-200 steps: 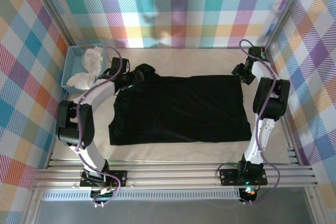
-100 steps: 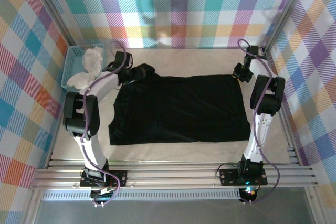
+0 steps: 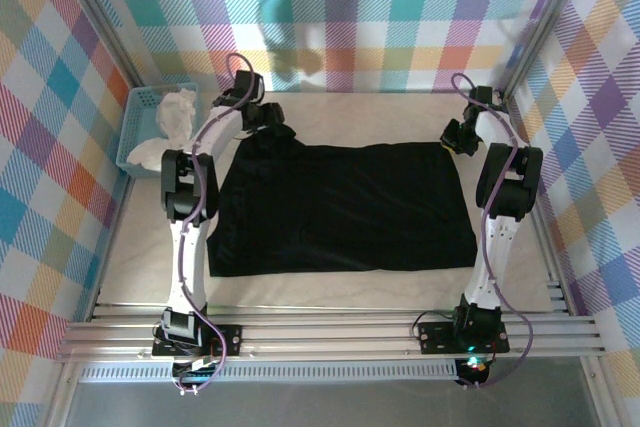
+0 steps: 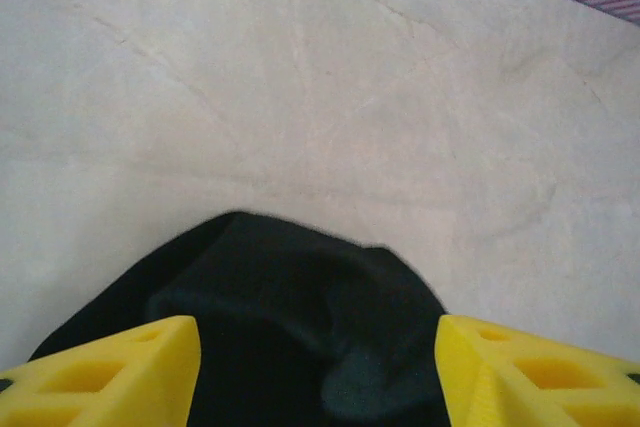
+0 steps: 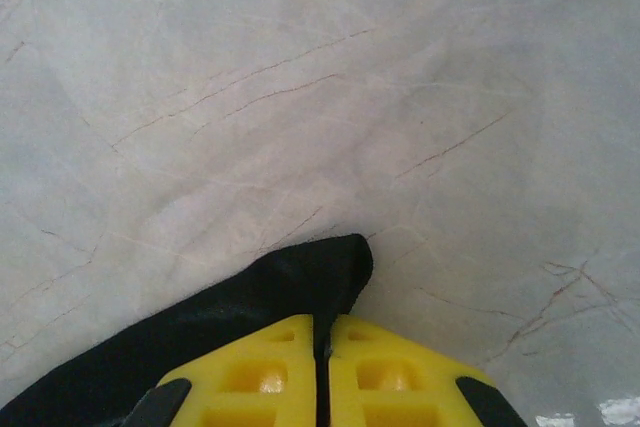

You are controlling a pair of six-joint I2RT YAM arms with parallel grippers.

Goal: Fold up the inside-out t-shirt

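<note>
T-shirt (image 3: 340,207) lies flat, right hand (image 5: 322,332) clamped on one corner, left hand (image 4: 315,347) apart over bunched edge.

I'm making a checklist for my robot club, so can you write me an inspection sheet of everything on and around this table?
Surface: pale marbled table, no spills seen.
Job's things: black t-shirt spread flat, its far-left part bunched; no print showing.
Clutter: light-blue basket at the far left, white cloth in it.
Grippers: left gripper open over the bunched fabric; right gripper shut on the shirt's far-right corner.
Cables: purple cables run along both arms.
Surroundings: plaid walls; metal rails at the near edge.
</note>
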